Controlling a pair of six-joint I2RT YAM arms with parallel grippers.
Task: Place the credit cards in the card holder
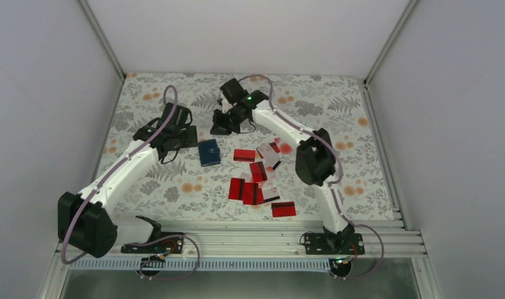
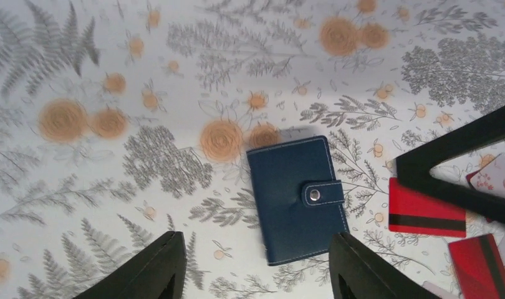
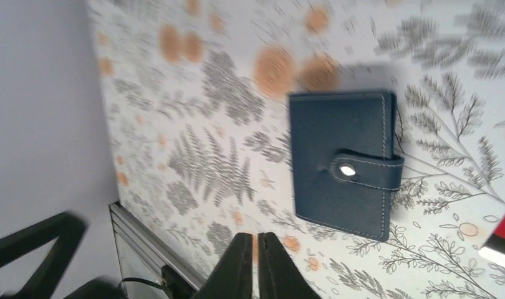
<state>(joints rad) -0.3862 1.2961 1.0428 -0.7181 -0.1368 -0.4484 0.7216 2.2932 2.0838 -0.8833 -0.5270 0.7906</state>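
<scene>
Currently the card holder (image 1: pixel 209 152) lies flat and closed on the flowered surface (image 1: pixel 337 112), its strap snapped shut, left of the middle. The credit cards (image 1: pixel 256 180) lie scattered loose to its right and nearer the arms, mostly red, some with a black stripe, several overlapping. One striped red card (image 2: pixel 424 208) lies just beside the holder's right edge without touching it.

The left pincer (image 1: pixel 186 138) hangs just left of the holder with its fingers (image 2: pixel 169 268) spread wide and nothing between them. The right pincer (image 1: pixel 224 126) hangs just beyond the holder's far side, fingers (image 3: pixel 242 265) pressed together and empty.
</scene>
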